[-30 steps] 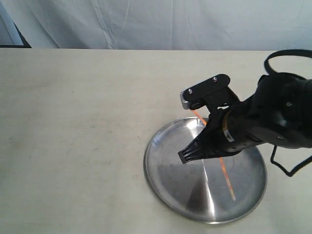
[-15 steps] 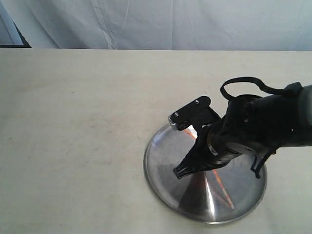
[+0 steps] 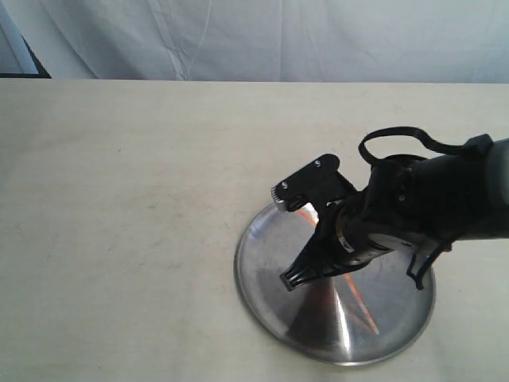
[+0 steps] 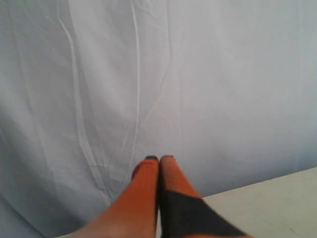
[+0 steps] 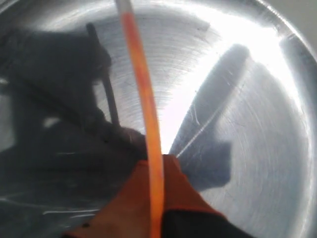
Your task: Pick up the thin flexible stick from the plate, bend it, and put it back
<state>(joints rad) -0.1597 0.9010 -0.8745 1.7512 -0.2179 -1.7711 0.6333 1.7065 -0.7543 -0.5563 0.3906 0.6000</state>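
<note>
The round silver plate [image 3: 253, 293] lies on the table at the right. My right gripper [image 3: 291, 278] is low over it, pointing down and to the left. In the right wrist view the thin flexible stick [image 5: 144, 94] runs orange-red out from between the two orange pads of the right gripper [image 5: 156, 161], its pale tip at the frame's edge. The pads sit tight against the stick on both sides. From outside, a piece of the stick [image 3: 360, 302] shows behind the arm, over the plate [image 5: 257, 129]. My left gripper [image 4: 159, 158] is shut and empty, facing the white cloth.
The plate sits on a bare cream table [image 3: 119, 199]. A white cloth backdrop [image 3: 262, 36] hangs along the far edge. A black cable [image 3: 398, 137] loops above the right arm. The left arm is out of the exterior view.
Over the last second the right arm came down and slightly left over the plate, covering more of the stick. In the last half second it barely moved.
</note>
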